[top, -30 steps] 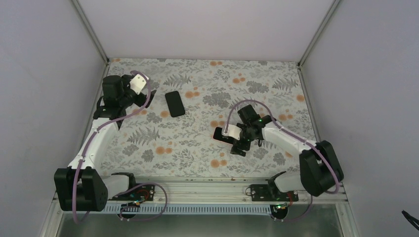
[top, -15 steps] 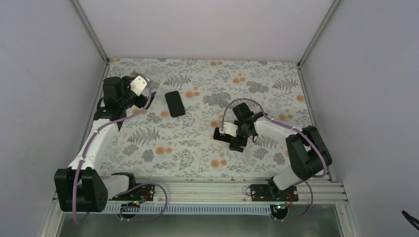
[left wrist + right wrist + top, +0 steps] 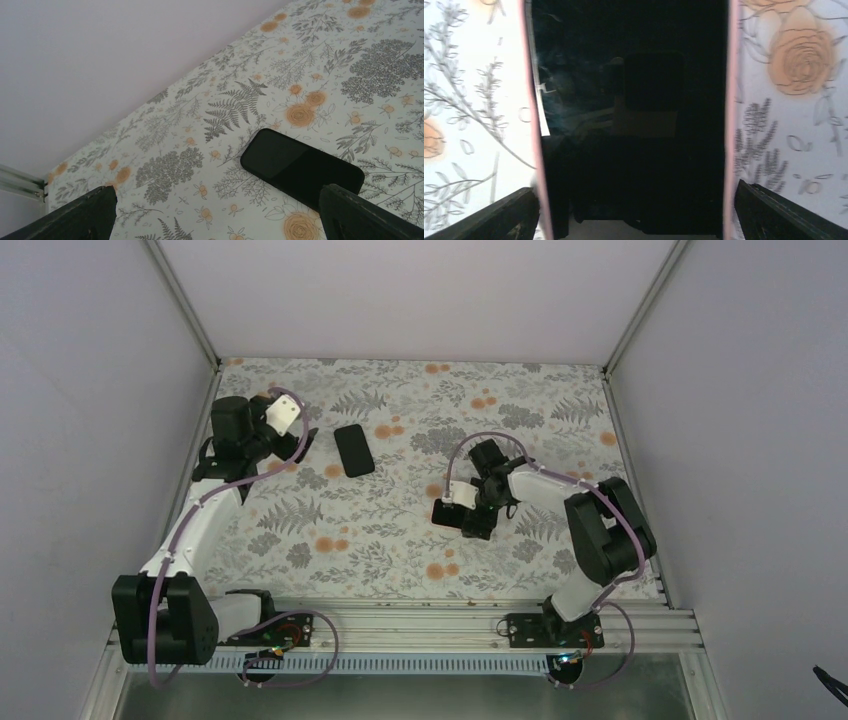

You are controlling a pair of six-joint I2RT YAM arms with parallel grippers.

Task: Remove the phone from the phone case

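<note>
A black phone (image 3: 353, 450) lies flat at the back left of the floral table; it also shows in the left wrist view (image 3: 301, 168). My left gripper (image 3: 297, 447) is open and empty just left of it, low over the table (image 3: 220, 220). A second black slab with a thin pink rim, the phone case (image 3: 447, 512), lies at mid-table. In the right wrist view (image 3: 634, 125) its glossy black face fills the frame; I cannot tell whether a phone sits inside. My right gripper (image 3: 472, 517) is open and straddles it (image 3: 636, 215), one finger close beside each pink edge.
The floral table cover (image 3: 380, 530) is ringed by grey walls with metal corner posts (image 3: 190, 315). The arm bases stand on the rail (image 3: 420, 625) at the near edge. My right arm's elbow (image 3: 600, 515) is folded in close on the right.
My right arm has folded inward, its elbow swinging up and left, while its gripper stays over the pink-rimmed case. My left gripper has shifted slightly. The black phone has not moved.
</note>
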